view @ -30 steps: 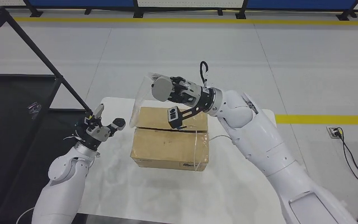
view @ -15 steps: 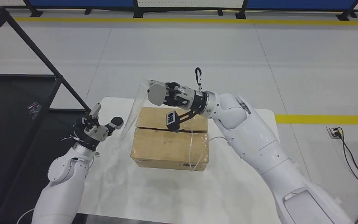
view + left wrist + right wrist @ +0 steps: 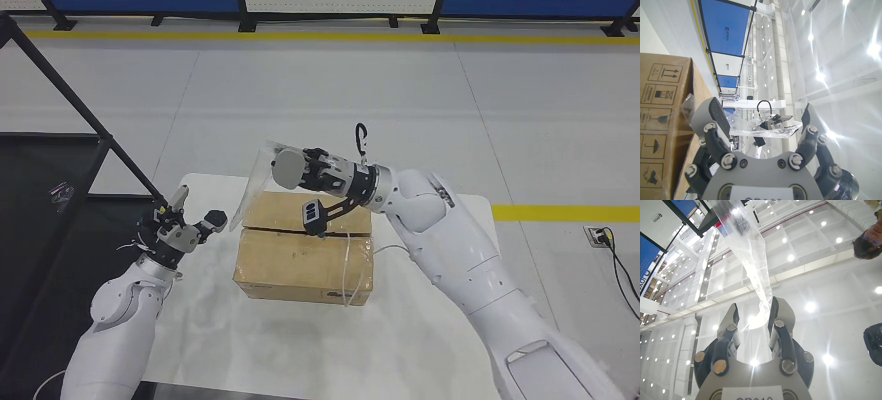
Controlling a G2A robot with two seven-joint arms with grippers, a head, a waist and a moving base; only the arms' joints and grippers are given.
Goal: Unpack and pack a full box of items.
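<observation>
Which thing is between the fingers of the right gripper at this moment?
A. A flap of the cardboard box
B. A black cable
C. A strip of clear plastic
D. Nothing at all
C: in the right wrist view a clear plastic strip runs down between the fingers of the right gripper and lies against one finger pad, while the cardboard box stands below on the table, its flaps down.

A closed brown cardboard box [image 3: 305, 255] sits near the far edge of the white tabletop [image 3: 200, 330], its flaps meeting at a seam. A clear plastic film strip [image 3: 252, 185] hangs above the box's far left corner.
</observation>
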